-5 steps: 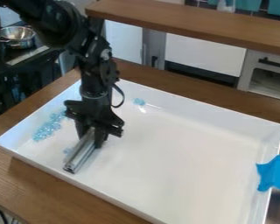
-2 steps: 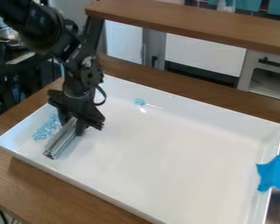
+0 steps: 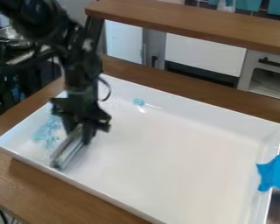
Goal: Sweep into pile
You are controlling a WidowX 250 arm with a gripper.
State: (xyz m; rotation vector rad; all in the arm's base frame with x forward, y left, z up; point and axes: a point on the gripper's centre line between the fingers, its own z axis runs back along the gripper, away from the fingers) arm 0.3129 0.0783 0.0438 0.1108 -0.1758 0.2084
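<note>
In the left end of a white tray (image 3: 171, 162), the gripper (image 3: 79, 130), fingers clamped on a metal bar (image 3: 66, 152), backs off the blue bead pile (image 3: 47, 131); a stray cluster (image 3: 138, 102) by the far wall awaits sweeping.

Light falls brightest on the tray (image 3: 166, 153), its white floor nearly washed out across the middle of the frame. A small glare spot shines just below the beads (image 3: 138, 102) at upper centre. The arm (image 3: 81, 70), upper left, is dark with little detail; its lower part and the bar (image 3: 68, 151) are smeared. Soft shadow darkens the table (image 3: 25, 188) at lower left.
</note>
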